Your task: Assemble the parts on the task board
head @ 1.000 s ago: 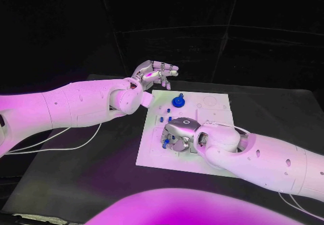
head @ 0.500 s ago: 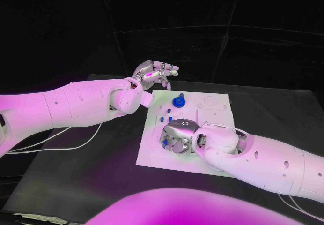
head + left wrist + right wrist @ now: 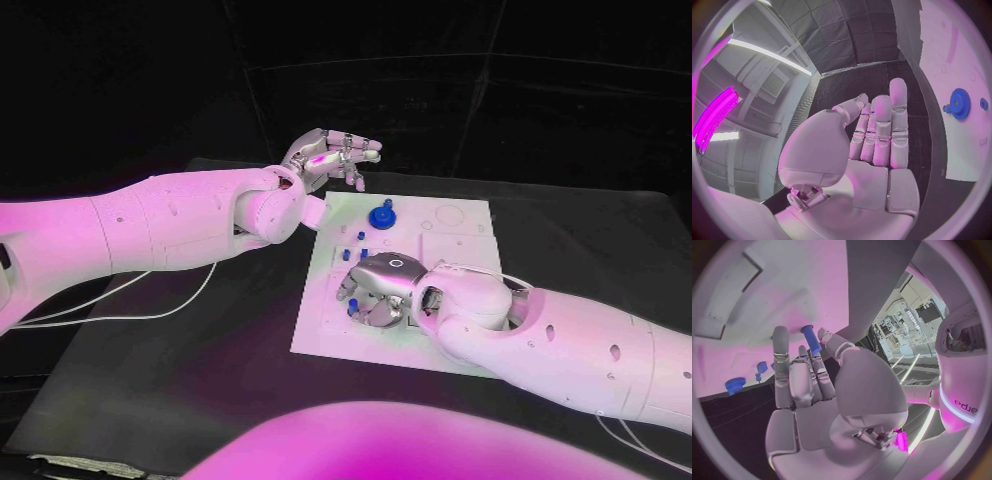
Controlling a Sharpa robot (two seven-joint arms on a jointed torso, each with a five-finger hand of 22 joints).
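Observation:
The white task board (image 3: 459, 228) lies in the middle of the black table. My right hand (image 3: 379, 291) hangs low over the board's near-left part. In the right wrist view a blue peg (image 3: 810, 338) stands in the board between its opened fingers and thumb. A blue gear (image 3: 382, 214) stands on the board's far part, also seen as the gear (image 3: 960, 103) and the gear (image 3: 734, 385). Small blue pegs (image 3: 348, 254) stand near the board's left edge. My left hand (image 3: 329, 155) is raised beyond the board's far-left corner, fingers apart and holding nothing.
Cut-outs and round recesses (image 3: 453, 216) mark the board's far-right part. White cables (image 3: 159, 300) trail over the table on the left. Black table surface (image 3: 577, 240) lies right of the board.
My right hand's fingers have shifted slightly toward the board's left edge. The left hand has stayed where it was.

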